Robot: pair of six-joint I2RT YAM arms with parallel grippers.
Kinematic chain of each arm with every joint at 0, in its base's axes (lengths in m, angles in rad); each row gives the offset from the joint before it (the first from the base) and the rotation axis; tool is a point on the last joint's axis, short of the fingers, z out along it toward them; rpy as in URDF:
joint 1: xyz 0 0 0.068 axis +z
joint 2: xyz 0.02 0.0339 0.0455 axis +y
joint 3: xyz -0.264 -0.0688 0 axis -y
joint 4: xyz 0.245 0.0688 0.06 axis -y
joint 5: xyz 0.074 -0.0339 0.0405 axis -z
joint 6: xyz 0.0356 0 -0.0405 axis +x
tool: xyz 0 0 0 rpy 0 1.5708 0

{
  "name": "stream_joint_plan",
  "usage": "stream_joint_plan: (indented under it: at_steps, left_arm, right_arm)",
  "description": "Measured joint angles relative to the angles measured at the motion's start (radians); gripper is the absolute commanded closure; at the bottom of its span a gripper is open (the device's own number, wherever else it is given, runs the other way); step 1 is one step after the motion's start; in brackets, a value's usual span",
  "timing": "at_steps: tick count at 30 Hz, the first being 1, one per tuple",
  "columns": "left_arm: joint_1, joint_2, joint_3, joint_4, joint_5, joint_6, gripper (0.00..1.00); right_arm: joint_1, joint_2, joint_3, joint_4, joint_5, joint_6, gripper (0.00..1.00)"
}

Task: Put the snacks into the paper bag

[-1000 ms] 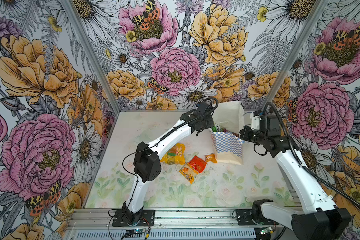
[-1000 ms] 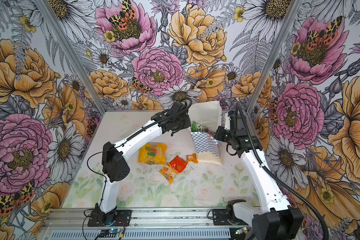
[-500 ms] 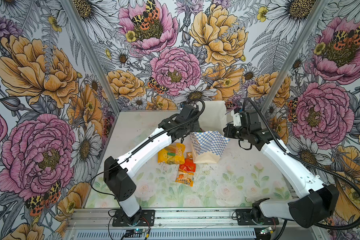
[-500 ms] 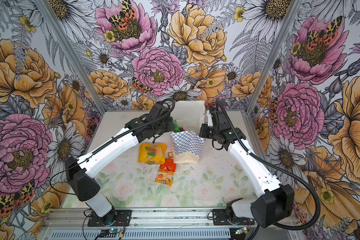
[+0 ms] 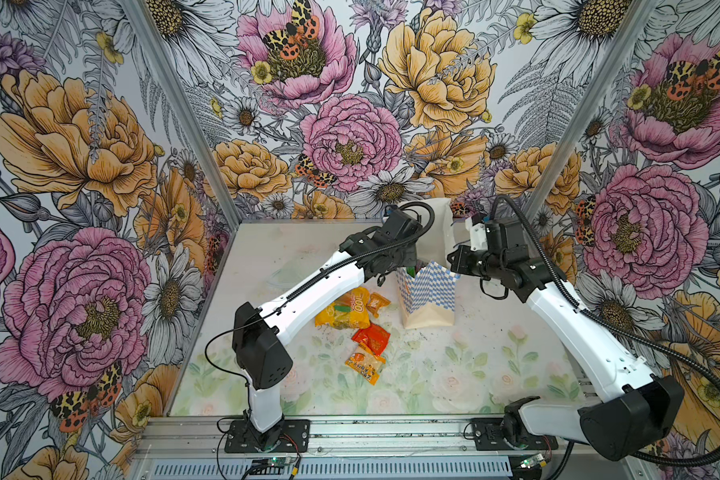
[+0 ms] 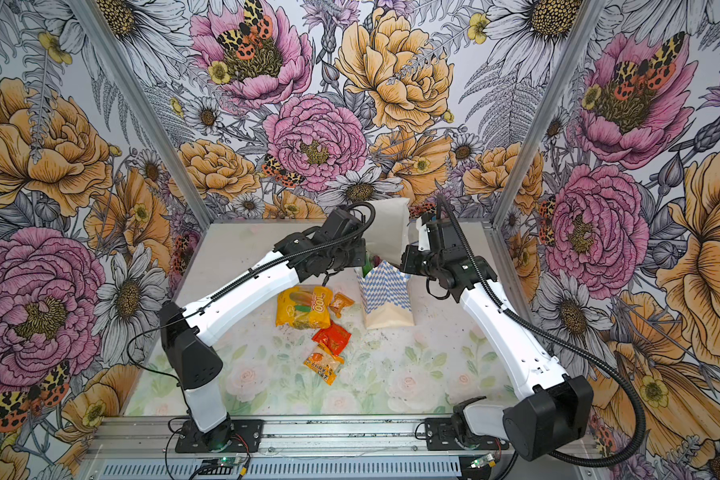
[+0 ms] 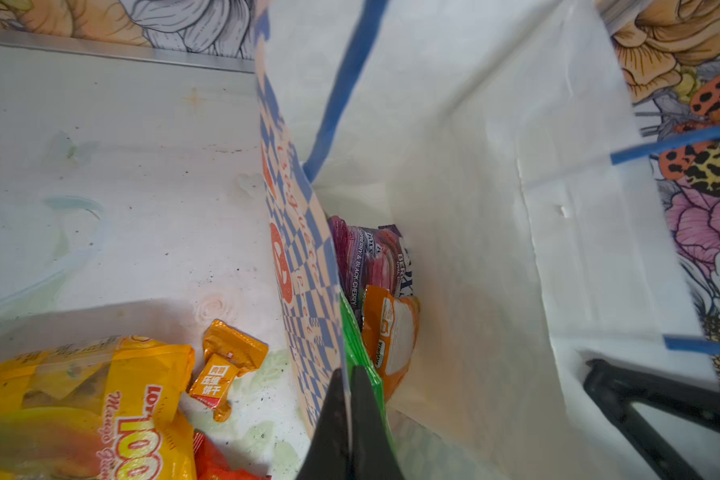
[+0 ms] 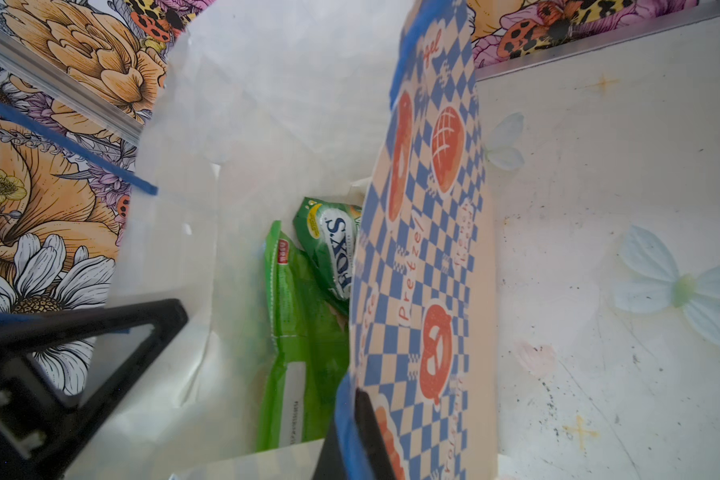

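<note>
1. Left fingers point(image 7: 341, 424) are clenching paper bag point(image 5: 427, 291) rim.
2. Right fingers point(image 8: 367, 434) are clenching rim too, across the opening; bag is standing upright between them.
3. Green packets point(image 8: 304, 332), purple packet point(image 7: 362, 257) are sitting inside, below fingers.
4. Yellow packet point(image 5: 344, 309), red packet point(image 5: 371, 337) are lying on worktop point(image 5: 474, 365) beside left fingers.

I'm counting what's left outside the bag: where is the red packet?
In both top views the red packet lies on the table, between the big yellow packet and a see-through orange packet, front-left of the paper bag.
</note>
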Motion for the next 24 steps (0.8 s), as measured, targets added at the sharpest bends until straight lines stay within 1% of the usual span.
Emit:
stream_joint_plan:
  at_steps: [4,11,16,24]
  left_arm:
    - [-0.034,0.05,0.023,-0.006,0.0,0.002,1.0]
    - [-0.041,0.051,0.02,-0.005,-0.035,-0.019,1.0]
    - [-0.074,0.026,0.007,-0.012,-0.086,-0.019,1.0]
    - [-0.084,-0.057,-0.06,-0.017,-0.121,-0.021,1.0]
  right_arm:
    - [-0.017,-0.026,-0.048,0.001,0.006,0.0,1.0]
    - [-0.049,-0.043,-0.089,0.021,0.007,-0.003,1.0]
    - [-0.099,-0.089,-0.089,-0.006,0.008,-0.004,1.0]
    - [-0.1,-0.094,-0.09,-0.031,-0.005,-0.003,1.0]
